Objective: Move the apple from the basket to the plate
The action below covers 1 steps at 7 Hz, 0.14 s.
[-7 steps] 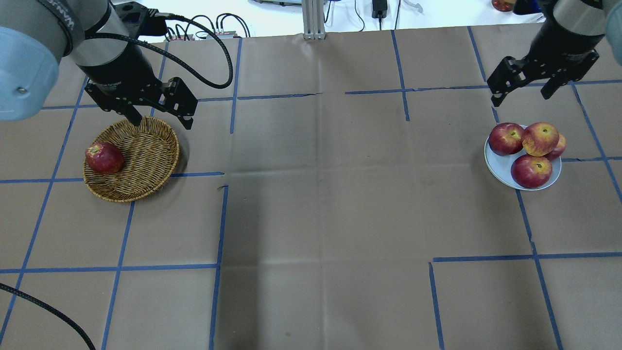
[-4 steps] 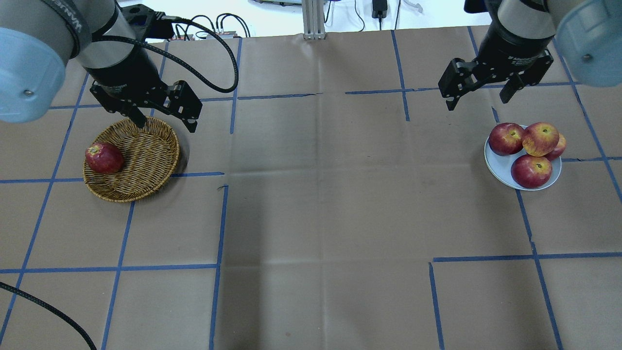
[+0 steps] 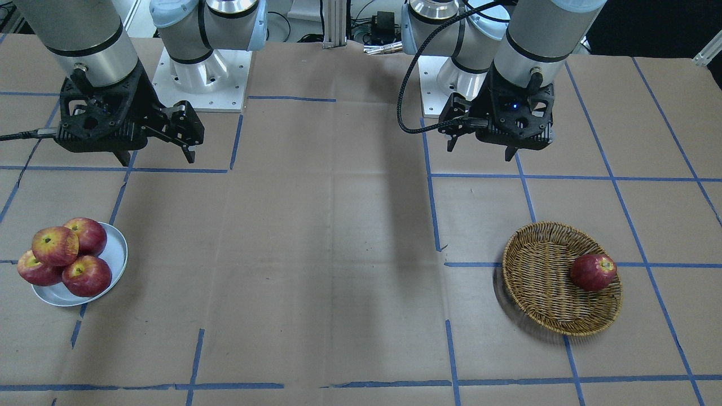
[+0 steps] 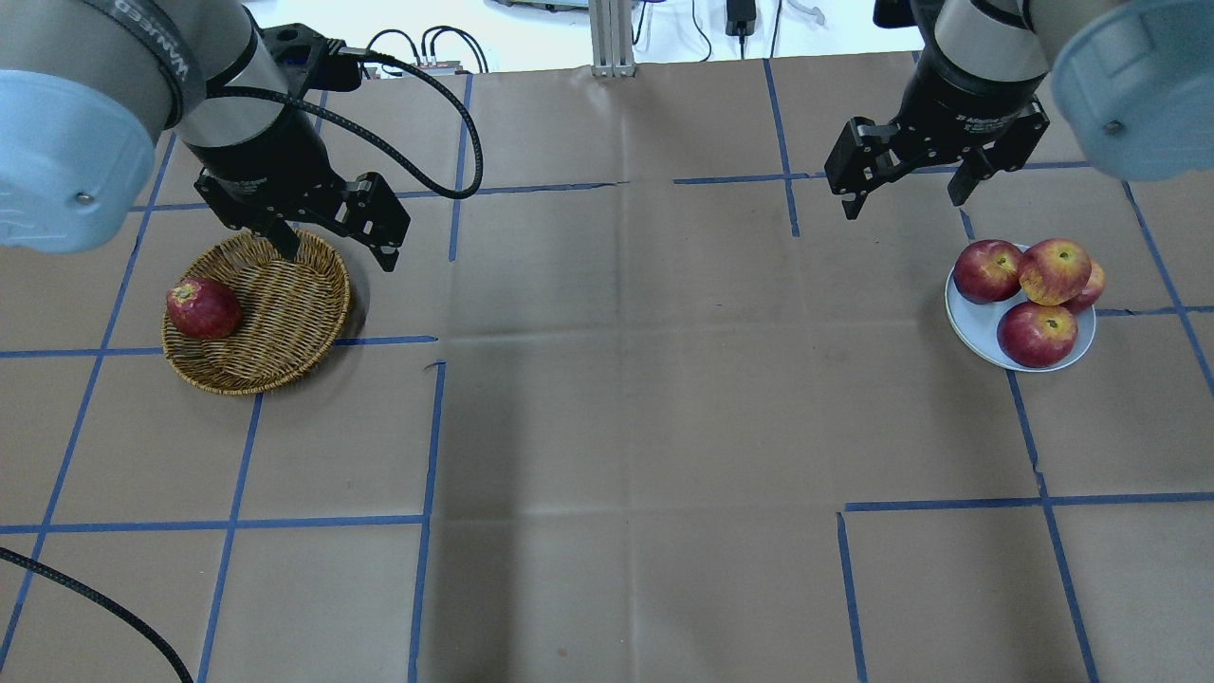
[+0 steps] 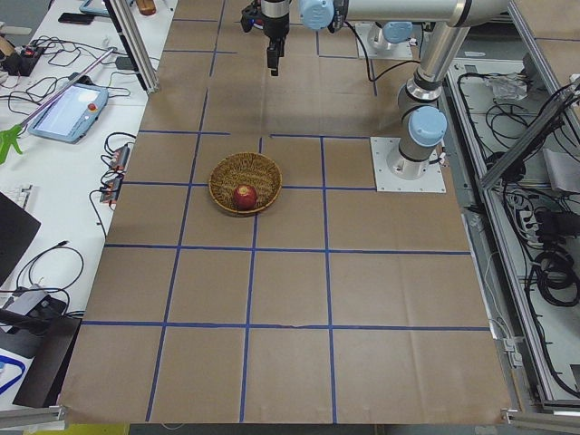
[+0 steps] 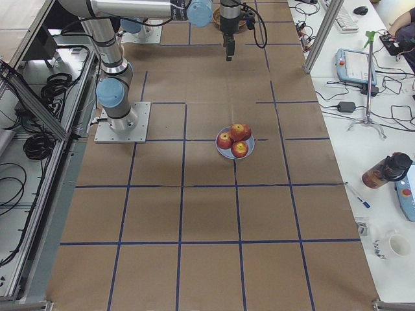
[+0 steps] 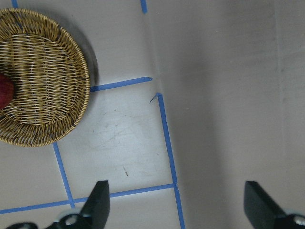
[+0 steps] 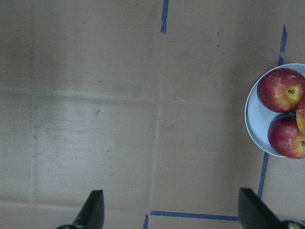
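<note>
The streaky red apple (image 4: 1055,270) with a yellow-orange top rests on top of three darker apples on the white plate (image 4: 977,327) at the right; it also shows in the front view (image 3: 54,246). The wicker basket (image 4: 285,294) at the left holds one dark red apple (image 4: 202,308). My left gripper (image 4: 337,254) is open and empty, high above the table, to the right of the basket. My right gripper (image 4: 901,204) is open and empty, up and to the left of the plate. The right wrist view shows the plate (image 8: 252,114) at its right edge.
Brown paper with blue tape lines covers the table (image 4: 616,379). The left wrist view shows the basket (image 7: 43,76) at its upper left. A black cable (image 4: 427,114) loops off the left arm. Robot bases (image 3: 197,73) stand at the table's back.
My right gripper has moved left, away from above the plate toward the table's middle. My left gripper has shifted slightly right. Both stay open; the apples have not moved.
</note>
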Tool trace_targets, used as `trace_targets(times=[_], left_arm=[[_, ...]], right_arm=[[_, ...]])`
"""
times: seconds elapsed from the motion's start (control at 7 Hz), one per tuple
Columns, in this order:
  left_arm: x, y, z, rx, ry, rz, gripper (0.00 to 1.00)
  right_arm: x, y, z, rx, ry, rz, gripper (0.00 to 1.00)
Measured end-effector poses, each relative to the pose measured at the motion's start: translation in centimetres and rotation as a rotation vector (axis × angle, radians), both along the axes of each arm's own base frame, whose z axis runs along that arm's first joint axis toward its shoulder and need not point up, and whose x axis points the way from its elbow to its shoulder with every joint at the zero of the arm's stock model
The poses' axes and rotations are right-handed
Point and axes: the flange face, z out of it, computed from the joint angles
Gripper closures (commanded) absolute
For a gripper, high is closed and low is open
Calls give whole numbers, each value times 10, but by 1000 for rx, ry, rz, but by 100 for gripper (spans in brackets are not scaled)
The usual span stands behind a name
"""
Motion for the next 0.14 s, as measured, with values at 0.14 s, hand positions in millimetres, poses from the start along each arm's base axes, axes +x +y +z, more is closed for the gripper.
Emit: trace_targets(times=[0.14], left_arm=[[0, -1, 0, -11, 1, 2, 1]], right_arm=[[0, 0, 0, 0, 1, 0, 0]])
